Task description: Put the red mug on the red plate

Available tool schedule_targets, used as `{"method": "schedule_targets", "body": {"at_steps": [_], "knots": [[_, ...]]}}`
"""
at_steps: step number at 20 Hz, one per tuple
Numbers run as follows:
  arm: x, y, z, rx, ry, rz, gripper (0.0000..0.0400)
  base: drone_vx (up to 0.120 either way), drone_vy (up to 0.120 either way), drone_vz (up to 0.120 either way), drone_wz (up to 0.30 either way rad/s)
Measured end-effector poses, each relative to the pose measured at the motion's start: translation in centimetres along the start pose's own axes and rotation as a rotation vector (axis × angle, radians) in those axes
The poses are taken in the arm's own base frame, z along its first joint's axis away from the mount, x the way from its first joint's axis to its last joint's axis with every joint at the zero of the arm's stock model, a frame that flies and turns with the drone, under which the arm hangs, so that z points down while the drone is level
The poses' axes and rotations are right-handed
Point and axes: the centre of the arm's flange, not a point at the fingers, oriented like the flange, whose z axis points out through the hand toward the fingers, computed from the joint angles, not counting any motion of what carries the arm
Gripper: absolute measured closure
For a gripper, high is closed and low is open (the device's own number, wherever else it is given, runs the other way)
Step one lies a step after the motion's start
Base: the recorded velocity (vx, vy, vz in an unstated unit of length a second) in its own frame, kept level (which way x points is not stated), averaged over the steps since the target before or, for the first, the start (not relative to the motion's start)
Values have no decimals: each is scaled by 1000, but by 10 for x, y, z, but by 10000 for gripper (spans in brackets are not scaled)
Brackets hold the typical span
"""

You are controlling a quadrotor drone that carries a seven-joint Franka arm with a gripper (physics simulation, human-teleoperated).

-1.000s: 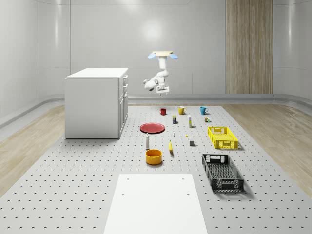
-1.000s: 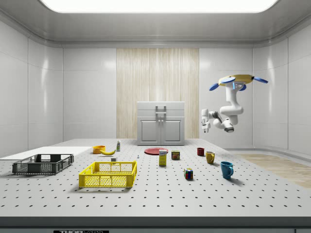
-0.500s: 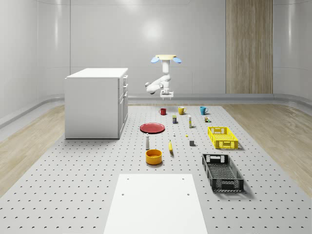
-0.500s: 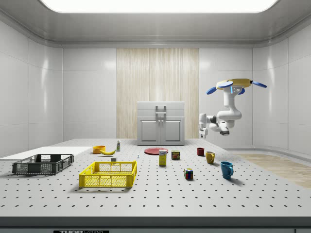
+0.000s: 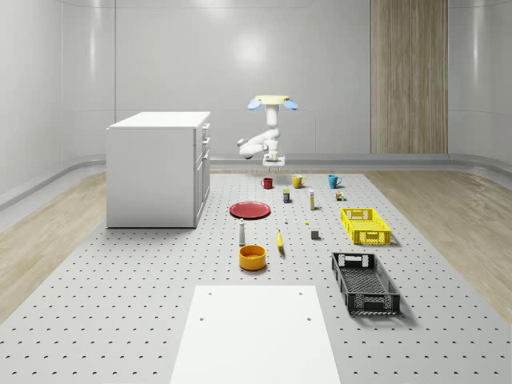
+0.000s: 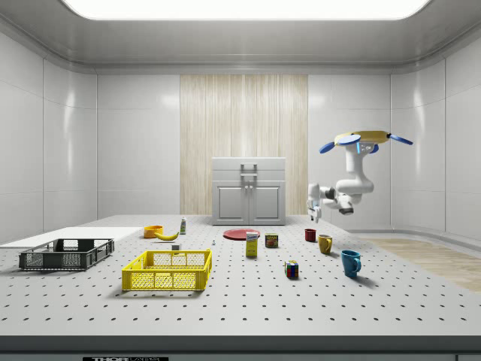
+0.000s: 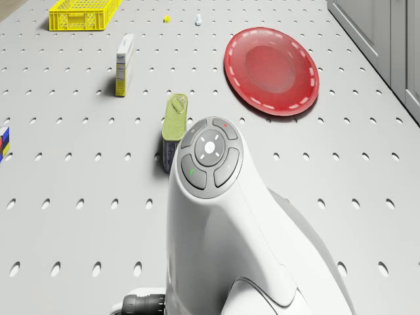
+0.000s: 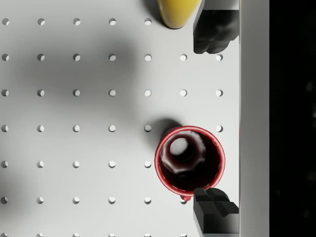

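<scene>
Drone [image 5: 272,102] hovering, open hand [image 6: 313,212] seemingly above red mug [image 8: 189,158]

No words, brand names or numbers can be read on any item here except THORLABS on the front of the table. The box [image 7: 123,64] and the tin [image 7: 173,126] ahead of the gripper carry labels too blurred to make out. The arm's round button pad [image 7: 210,152] bears small signs: a green tick, a red mark and a white centre
</scene>
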Motion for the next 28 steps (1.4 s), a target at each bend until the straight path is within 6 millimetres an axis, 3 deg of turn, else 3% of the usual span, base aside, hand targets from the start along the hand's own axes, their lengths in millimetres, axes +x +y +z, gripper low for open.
{"method": "schedule_targets", "body": {"at_steps": [3, 14, 28], "knots": [[0, 0, 0, -1, 1, 0, 0, 93, 0, -120, 0], [0, 0, 0, -2, 2, 0, 0, 0, -15, -116, 0], [1, 1, 18, -2, 2, 1, 0, 0, 0, 0, 0]]}}
